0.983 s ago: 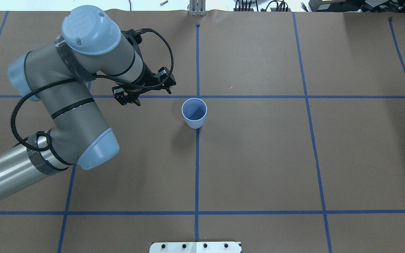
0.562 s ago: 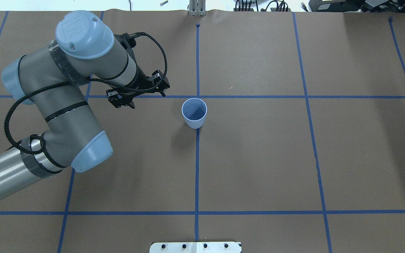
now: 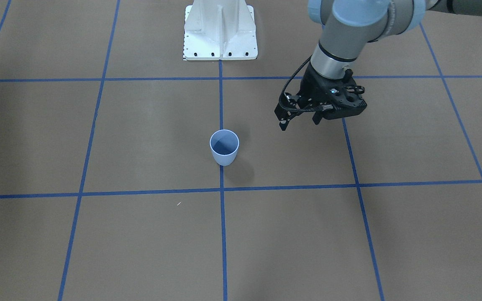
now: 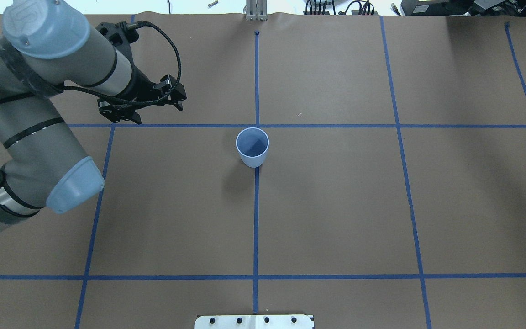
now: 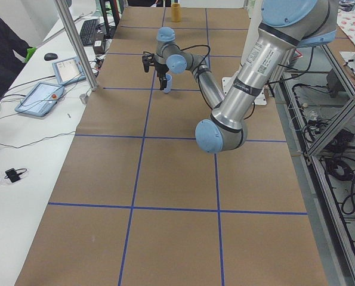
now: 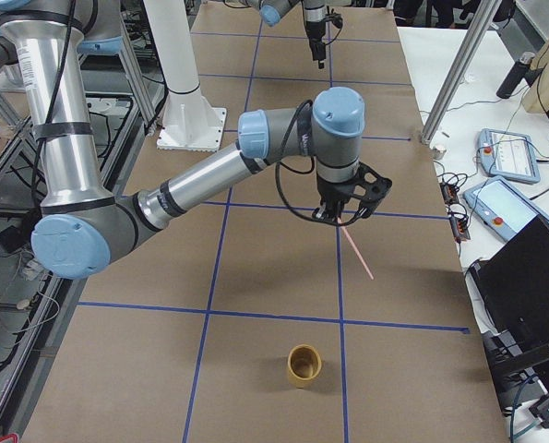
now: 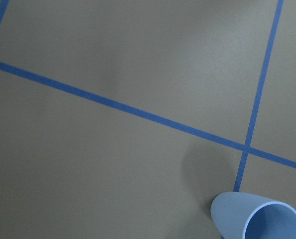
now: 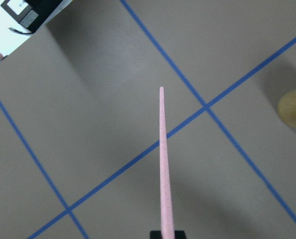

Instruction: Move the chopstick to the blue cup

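ROBOT LAB: The right gripper [image 8: 167,234] is clamped on the thick end of a pink chopstick [image 8: 162,159]. The chopstick slants down toward the brown table [image 6: 256,277] at the robot's right-hand end. Its tip is clear of the paper. A yellow cup [image 6: 304,365] stands upright near by, apart from the stick. The blue cup [image 4: 252,146] stands upright at mid-table, well apart from the chopstick. It sits on the centre strip of the blue tape lines [image 4: 327,125], just on the robot's side of a crossing. The left gripper [image 4: 159,114] hangs above the table off to the cup's left, its fingers [image 3: 283,123] spread apart and clear of the cup.
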Robot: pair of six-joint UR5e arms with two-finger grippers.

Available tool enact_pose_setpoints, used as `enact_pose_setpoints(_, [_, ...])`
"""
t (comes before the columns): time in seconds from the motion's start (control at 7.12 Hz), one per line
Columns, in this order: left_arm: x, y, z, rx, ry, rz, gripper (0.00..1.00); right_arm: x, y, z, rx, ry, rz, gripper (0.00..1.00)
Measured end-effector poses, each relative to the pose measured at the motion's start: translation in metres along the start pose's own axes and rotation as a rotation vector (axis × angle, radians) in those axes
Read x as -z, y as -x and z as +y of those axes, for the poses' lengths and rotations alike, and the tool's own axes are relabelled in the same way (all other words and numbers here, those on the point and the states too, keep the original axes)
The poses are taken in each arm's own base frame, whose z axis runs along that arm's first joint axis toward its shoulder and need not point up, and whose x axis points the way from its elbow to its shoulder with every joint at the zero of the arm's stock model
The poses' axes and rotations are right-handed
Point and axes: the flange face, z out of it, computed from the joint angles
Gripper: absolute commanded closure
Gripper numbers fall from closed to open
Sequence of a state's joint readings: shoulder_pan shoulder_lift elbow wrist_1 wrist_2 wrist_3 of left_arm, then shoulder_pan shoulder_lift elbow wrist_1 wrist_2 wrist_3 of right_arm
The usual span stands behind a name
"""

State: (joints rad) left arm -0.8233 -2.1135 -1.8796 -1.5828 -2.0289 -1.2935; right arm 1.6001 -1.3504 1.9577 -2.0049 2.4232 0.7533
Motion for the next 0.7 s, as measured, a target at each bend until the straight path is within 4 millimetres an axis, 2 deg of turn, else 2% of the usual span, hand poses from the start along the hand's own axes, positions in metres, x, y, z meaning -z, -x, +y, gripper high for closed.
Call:
enact_pose_setpoints(0.14, [0.010, 0.032, -0.026, -0.038, -0.006, -0.018, 0.02, 0.002, 0.057, 0.017, -0.007, 0.035, -0.034, 1.00])
enact_pose_setpoints(0.42, [0.027, 0.090, -0.068, -0.097, -0.017, -0.048, 0.02, 0.001, 0.164, 0.072, -0.019, 0.128, -0.089, 1.00])
enact_pose_setpoints(0.7, [0.039, 0.123, -0.088, -0.118, -0.027, -0.058, 0.02, 0.009, 0.256, 0.143, -0.006, 0.196, -0.124, 1.00])
